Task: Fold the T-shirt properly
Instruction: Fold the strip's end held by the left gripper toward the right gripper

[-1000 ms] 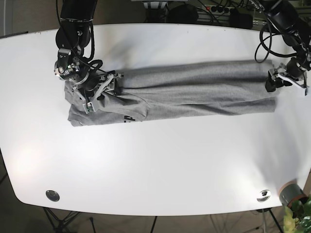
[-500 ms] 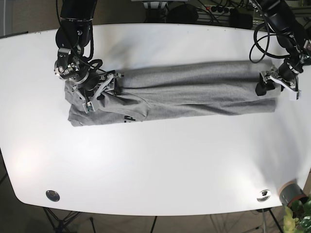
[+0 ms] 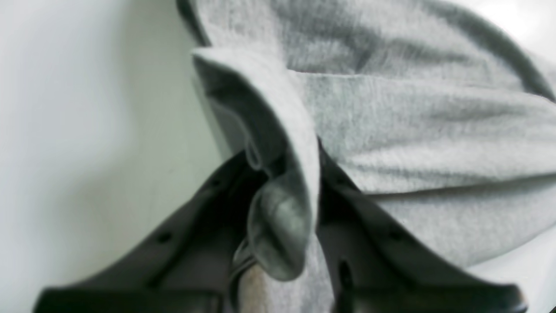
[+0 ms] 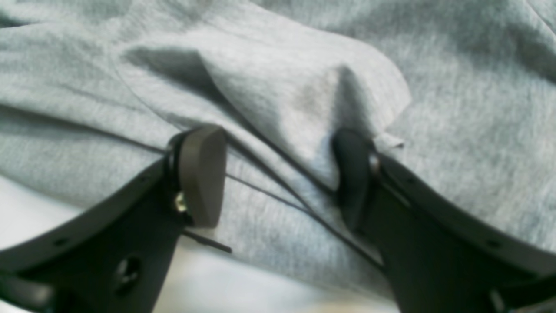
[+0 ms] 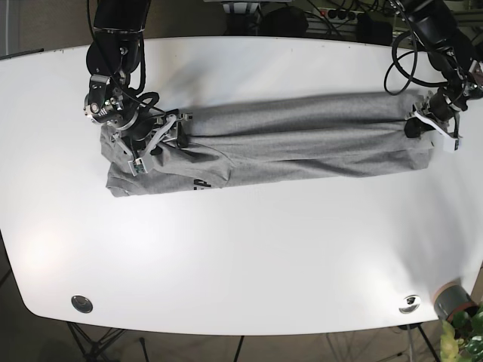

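The grey T-shirt (image 5: 302,139) lies as a long folded band across the white table, its printed end at the left. In the base view my left gripper (image 5: 424,125) is at the shirt's right end. The left wrist view shows that gripper (image 3: 299,204) shut on a raised fold of the shirt (image 3: 412,130). My right gripper (image 5: 160,142) rests on the shirt's left end. Seen from the right wrist, it (image 4: 278,174) is open, its two fingertips (image 4: 202,169) pressed onto the cloth (image 4: 304,65) with a ridge of fabric bulging between them.
The white table (image 5: 241,249) reaches to a curved front edge with two round metal fittings (image 5: 81,304) (image 5: 410,303). A grey pot with a plant (image 5: 453,300) stands off the front right corner. Cables hang behind the back right edge.
My left gripper moved in from beside the shirt's right end onto the cloth and shut on its edge. The right gripper stayed on the left end.
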Motion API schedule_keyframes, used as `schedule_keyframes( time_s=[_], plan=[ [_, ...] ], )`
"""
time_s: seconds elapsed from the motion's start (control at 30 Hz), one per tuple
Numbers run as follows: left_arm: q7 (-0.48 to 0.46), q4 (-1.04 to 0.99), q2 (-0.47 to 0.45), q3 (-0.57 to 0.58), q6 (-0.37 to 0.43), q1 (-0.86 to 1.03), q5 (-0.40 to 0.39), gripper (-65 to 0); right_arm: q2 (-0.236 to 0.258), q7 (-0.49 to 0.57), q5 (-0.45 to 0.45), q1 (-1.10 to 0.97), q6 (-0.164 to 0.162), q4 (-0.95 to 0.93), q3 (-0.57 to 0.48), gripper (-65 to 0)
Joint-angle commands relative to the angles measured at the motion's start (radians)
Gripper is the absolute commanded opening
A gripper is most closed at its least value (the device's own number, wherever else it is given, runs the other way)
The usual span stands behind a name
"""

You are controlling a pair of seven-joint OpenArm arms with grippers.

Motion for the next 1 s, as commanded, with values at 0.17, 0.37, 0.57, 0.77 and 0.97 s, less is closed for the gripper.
schedule_keyframes(
  time_s=[0.17, 0.37, 0.57, 0.77, 0.97],
  plan=[
    [-0.007, 0.308, 0.026, 0.005, 0.004, 0.038, 0.001, -63.9, 0.005, -0.005, -0.005, 0.009, -0.001, 0.010, 0.004, -27.9],
    [-0.007, 0.531, 0.080, 0.157, 0.004, 0.088, 0.003, -63.7, 0.005, -0.005, -0.005, 0.009, -0.001, 0.010, 0.004, -27.9],
    [-0.007, 0.614, 0.147, 0.348, 0.004, 0.099, 0.012, -63.7, 0.005, -0.007, -0.005, 0.011, -0.001, 0.010, 0.001, -27.9],
    [-0.007, 0.612, 0.225, 0.458, 0.010, 0.058, 0.047, -63.6, 0.005, -0.010, -0.005, 0.011, -0.001, 0.018, 0.004, -27.9],
    [-0.007, 0.607, 0.231, 0.562, 0.017, 0.044, 0.046, -63.5, 0.005, -0.011, -0.005, 0.011, -0.001, 0.018, 0.004, -27.9]
  ],
)
